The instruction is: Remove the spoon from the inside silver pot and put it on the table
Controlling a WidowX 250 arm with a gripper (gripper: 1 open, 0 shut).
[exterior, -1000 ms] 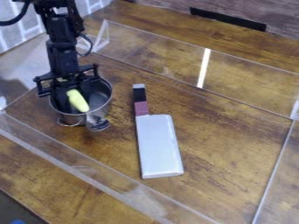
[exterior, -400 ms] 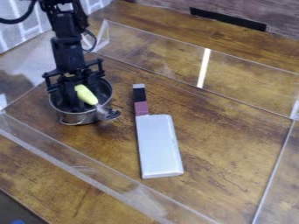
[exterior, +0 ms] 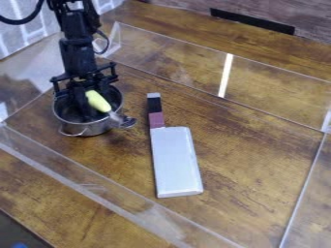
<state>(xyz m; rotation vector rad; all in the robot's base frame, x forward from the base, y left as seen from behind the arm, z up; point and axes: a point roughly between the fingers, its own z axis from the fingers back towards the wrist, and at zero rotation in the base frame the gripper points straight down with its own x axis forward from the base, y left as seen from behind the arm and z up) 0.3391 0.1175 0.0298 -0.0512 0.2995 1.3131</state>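
Observation:
The silver pot (exterior: 75, 125) stands at the left of the table (exterior: 253, 145), one small loop handle pointing to the front-left. The spoon (exterior: 97, 101) leans inside it: its light-yellow handle shows, slanting up over the pot's mouth, and its metal end sticks out over the pot's right rim. From above, my black gripper (exterior: 88, 93) reaches into the pot's mouth, its fingers closed on either side of the yellow handle.
A flat white rectangular block (exterior: 175, 161) with a dark end lies just right of the pot. Low clear acrylic walls (exterior: 77, 184) run along the front, left and back of the table. Bare wood extends to the right.
The gripper and the yellow handle have shifted slightly toward the back. The pot has not noticeably turned; its side handle still points to the front-left.

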